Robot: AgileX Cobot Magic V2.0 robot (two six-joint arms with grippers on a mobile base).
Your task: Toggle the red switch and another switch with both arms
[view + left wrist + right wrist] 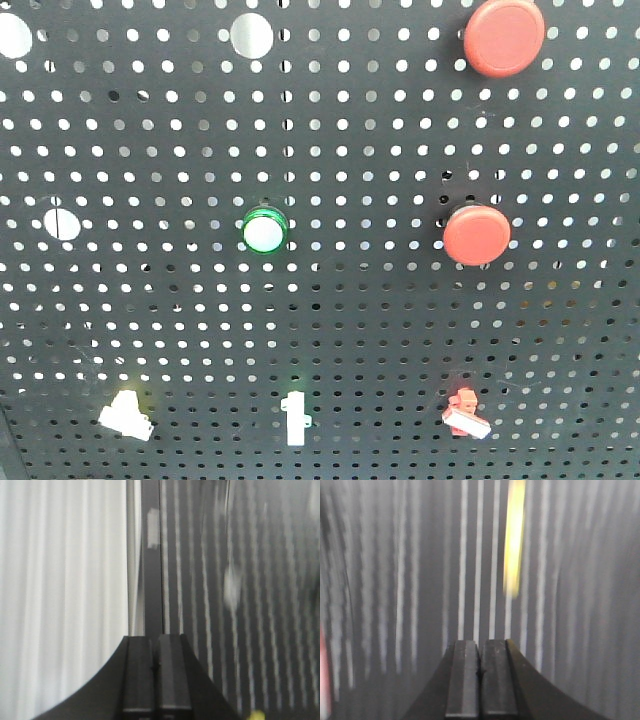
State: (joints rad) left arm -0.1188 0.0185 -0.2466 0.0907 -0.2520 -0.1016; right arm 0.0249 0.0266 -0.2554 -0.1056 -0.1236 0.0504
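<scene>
Front view: a black perforated panel (180, 300) fills the frame.
- Bottom row, left to right: yellow switch (125, 415), green toggle (295, 418), red switch (466, 413). They are well apart from one another.
- The red switch sits low on the right, almost straight below the lower red button (477, 235). A second red button (504, 37) is at the top right.
- A green-rimmed white button (264, 231) sits mid-panel, above the green toggle.
- Larger open holes lie at the upper left (251, 35) and the mid left (62, 223).
- Both task switches show in full and have whitish lever tips. The lever positions are too small to read.

Left wrist view: heavily blurred.
- The left gripper (155, 645) has its fingers pressed together, with nothing between them.
- A white curtain (60, 580) lies beyond on the left, then the panel's dark edge strip (151, 580). On the right the panel holes are smeared into vertical streaks.
- There is a small yellow spot (257, 715) at the bottom edge. I cannot tell which part it is.

Right wrist view: also blurred.
- The right gripper (480, 647) has its fingers pressed together and is empty.
- The panel is ahead, with its holes streaked vertically.
- A yellow smear (514, 535) lies above and slightly right of the fingertips.
- A red smear (324, 680) lies at the lower left edge. Neither smear can be identified.
</scene>
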